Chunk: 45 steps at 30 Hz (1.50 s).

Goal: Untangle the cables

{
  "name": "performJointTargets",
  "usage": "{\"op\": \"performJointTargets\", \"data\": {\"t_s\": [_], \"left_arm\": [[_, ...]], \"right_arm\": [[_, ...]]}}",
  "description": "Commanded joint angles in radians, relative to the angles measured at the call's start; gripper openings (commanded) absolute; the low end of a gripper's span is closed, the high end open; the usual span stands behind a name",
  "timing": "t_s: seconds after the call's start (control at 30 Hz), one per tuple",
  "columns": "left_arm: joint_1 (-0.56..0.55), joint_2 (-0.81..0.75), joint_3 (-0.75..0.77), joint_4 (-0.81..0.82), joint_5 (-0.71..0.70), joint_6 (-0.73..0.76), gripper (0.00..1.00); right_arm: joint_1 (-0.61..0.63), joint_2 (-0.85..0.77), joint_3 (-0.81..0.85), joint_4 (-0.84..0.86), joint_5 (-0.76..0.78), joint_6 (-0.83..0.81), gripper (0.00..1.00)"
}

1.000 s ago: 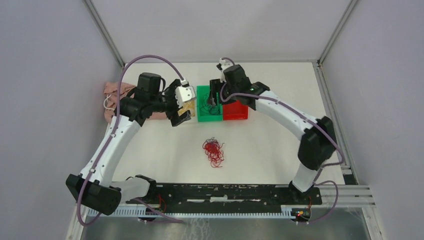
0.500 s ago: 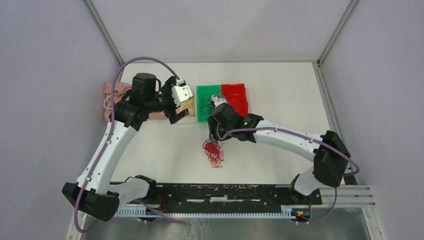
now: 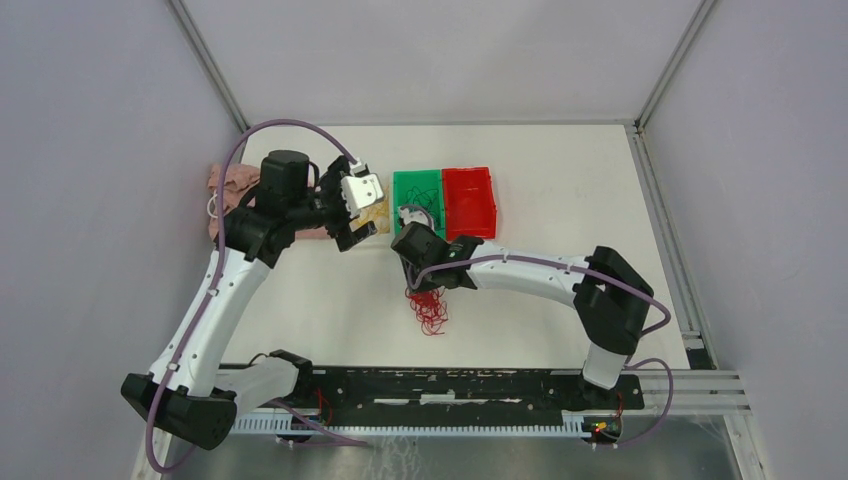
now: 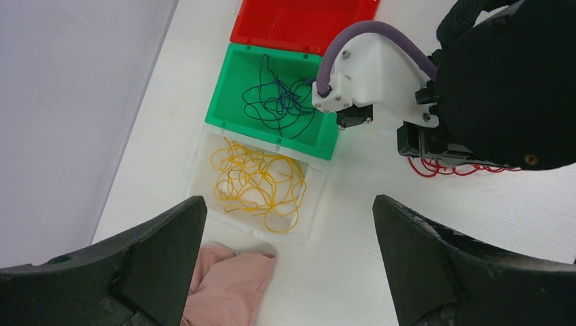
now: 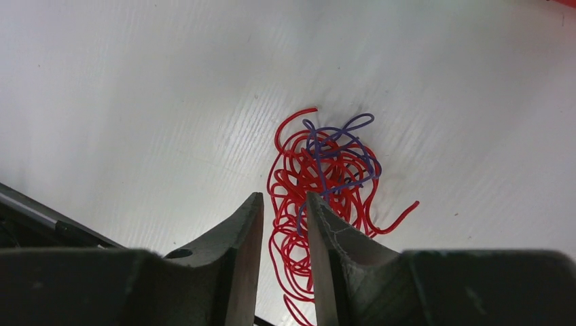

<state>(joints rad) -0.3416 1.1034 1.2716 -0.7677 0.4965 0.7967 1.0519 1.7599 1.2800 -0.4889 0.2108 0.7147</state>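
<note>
A tangle of red cables lies on the white table in front of the bins. In the right wrist view the red cables have one dark purple cable looped through them. My right gripper hangs just over the tangle's left side, jaws a narrow gap apart, gripping nothing; in the top view it sits at the tangle's far edge. My left gripper is wide open and empty above yellow cables in a clear tray. Dark purple-black cables lie in the green bin.
A red bin stands right of the green bin, with the clear tray to its left. A pink cloth lies at the far left, by the left gripper. The black rail runs along the near edge.
My right arm has swung from over the green and red bins down to the red tangle on the table. My left arm has barely moved.
</note>
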Motion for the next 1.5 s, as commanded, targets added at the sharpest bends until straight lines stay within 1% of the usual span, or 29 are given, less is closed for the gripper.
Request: {"op": "performJointTargets", "data": {"t_s": [0.0, 0.07, 0.17, 0.3, 0.4, 0.53, 0.7, 0.93, 1.17, 1.23, 1.27, 1.33, 1.47], "left_arm": [[0.006, -0.017, 0.014, 0.038, 0.006, -0.003, 0.99], [0.005, -0.017, 0.017, 0.039, 0.011, -0.002, 0.99], [0.006, -0.017, 0.017, 0.039, 0.019, -0.002, 0.99], [0.006, -0.013, 0.012, 0.038, 0.024, -0.001, 0.99], [0.006, -0.013, 0.014, 0.037, 0.027, 0.001, 0.99], [0.006, -0.014, 0.021, 0.033, 0.028, 0.002, 0.99], [0.006, -0.018, 0.019, 0.024, 0.028, 0.015, 0.99], [0.007, -0.026, 0.021, 0.024, 0.032, 0.019, 0.99], [0.006, -0.03, 0.025, 0.024, 0.04, 0.022, 0.99], [0.005, -0.029, 0.026, 0.022, 0.044, 0.022, 0.99], [0.004, -0.031, 0.025, 0.023, 0.045, 0.02, 0.99], [0.005, -0.033, 0.024, 0.022, 0.046, 0.02, 0.99], [0.006, -0.04, 0.024, 0.014, 0.043, 0.027, 0.99]], "right_arm": [[0.017, 0.021, 0.083, -0.029, 0.084, 0.008, 0.35], [0.029, 0.03, 0.105, -0.068, 0.13, -0.001, 0.35], [0.049, 0.021, 0.112, -0.096, 0.179, -0.005, 0.38], [0.075, -0.019, 0.103, -0.119, 0.26, 0.001, 0.43], [0.087, -0.059, 0.083, -0.12, 0.292, 0.009, 0.43], [0.088, -0.093, 0.027, -0.098, 0.286, 0.044, 0.43], [0.087, -0.066, 0.0, -0.072, 0.237, 0.073, 0.42], [0.088, -0.011, 0.041, -0.058, 0.215, 0.068, 0.4], [0.088, 0.056, 0.088, -0.085, 0.24, 0.07, 0.37], [0.088, 0.056, 0.081, -0.071, 0.252, 0.075, 0.35], [0.089, 0.055, 0.079, -0.065, 0.261, 0.074, 0.32], [0.088, 0.044, 0.074, -0.046, 0.273, 0.071, 0.24], [0.088, -0.003, 0.071, -0.018, 0.299, 0.045, 0.03]]}}
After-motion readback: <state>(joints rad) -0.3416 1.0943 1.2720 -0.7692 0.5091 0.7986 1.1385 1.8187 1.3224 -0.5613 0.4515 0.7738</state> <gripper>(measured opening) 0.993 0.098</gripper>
